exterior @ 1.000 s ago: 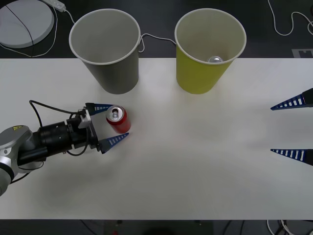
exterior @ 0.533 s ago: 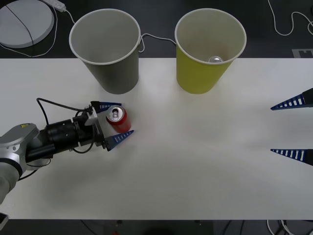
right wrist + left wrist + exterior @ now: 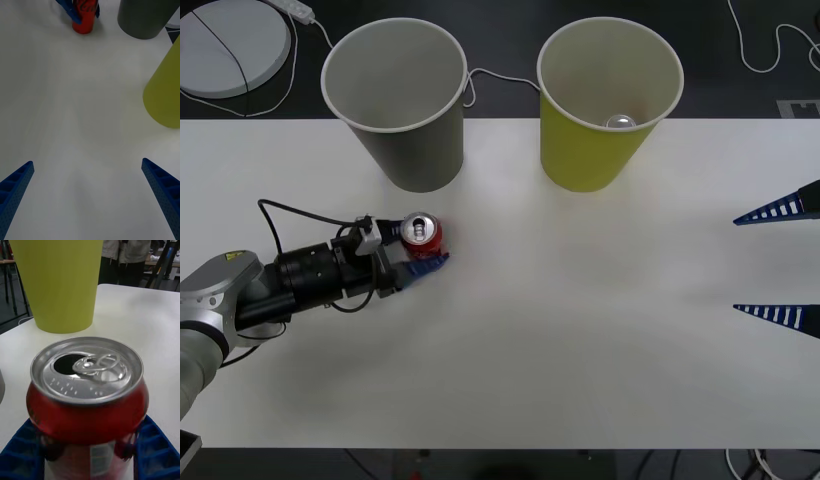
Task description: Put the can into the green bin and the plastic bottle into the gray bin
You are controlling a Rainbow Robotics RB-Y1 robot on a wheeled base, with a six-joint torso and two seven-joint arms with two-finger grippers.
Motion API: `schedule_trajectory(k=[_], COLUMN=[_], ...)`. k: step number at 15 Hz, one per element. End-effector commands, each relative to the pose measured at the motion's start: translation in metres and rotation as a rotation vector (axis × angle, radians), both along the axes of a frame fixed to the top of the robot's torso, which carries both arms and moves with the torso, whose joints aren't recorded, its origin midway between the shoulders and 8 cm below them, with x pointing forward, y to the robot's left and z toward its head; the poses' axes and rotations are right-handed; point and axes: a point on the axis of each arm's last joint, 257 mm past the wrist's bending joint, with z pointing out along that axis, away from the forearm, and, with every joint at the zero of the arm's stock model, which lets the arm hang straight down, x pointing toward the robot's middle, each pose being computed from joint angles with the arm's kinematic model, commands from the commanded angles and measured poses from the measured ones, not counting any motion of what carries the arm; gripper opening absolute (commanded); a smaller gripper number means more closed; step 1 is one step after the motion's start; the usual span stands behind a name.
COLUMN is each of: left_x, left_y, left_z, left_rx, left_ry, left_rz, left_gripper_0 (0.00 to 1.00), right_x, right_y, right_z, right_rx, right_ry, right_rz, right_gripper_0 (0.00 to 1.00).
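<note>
The red can [image 3: 420, 236] stands upright on the white table [image 3: 580, 330], in front of the gray bin [image 3: 395, 100]. My left gripper [image 3: 423, 246] is shut on the can, its blue fingers [image 3: 22, 453] pressed against both sides of the can [image 3: 88, 390]. The green bin [image 3: 608, 105] stands at the back, right of the gray one, with a silver can top [image 3: 621, 122] showing inside. My right gripper [image 3: 737, 264] hangs open at the table's right edge, far from the can [image 3: 84, 17]. The plastic bottle is out of view.
A white round device [image 3: 230, 45] and cables [image 3: 500, 78] lie on the dark floor behind the table. Broad bare tabletop lies between the can and my right gripper [image 3: 87, 162]. The gray bin [image 3: 146, 17] and the green bin [image 3: 165, 93] stand close together.
My left gripper slid forward around the can and its fingers closed on it. The can has stayed in place. The right arm has not moved.
</note>
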Motion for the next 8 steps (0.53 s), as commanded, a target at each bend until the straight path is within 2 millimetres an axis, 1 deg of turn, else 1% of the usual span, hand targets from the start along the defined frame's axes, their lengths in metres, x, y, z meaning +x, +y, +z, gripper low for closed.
schedule_trajectory(k=[1,4,8], left_x=[0.0,0.001,0.002], left_y=[0.0,-0.002,0.009], left_z=[0.001,0.004,0.006], left_rx=[0.0,-0.004,0.034], left_ry=[0.001,0.0,-0.001], left_rz=[-0.001,-0.005,-0.012], left_gripper_0=[0.0,0.0,0.0], right_x=[0.0,0.0,0.0], right_y=[0.0,0.0,0.0], right_z=[0.0,0.0,0.0], right_rx=[0.0,0.0,0.0], right_ry=[0.0,0.0,0.0], right_rz=[0.0,0.0,0.0], right_gripper_0=[1.0,1.0,1.0])
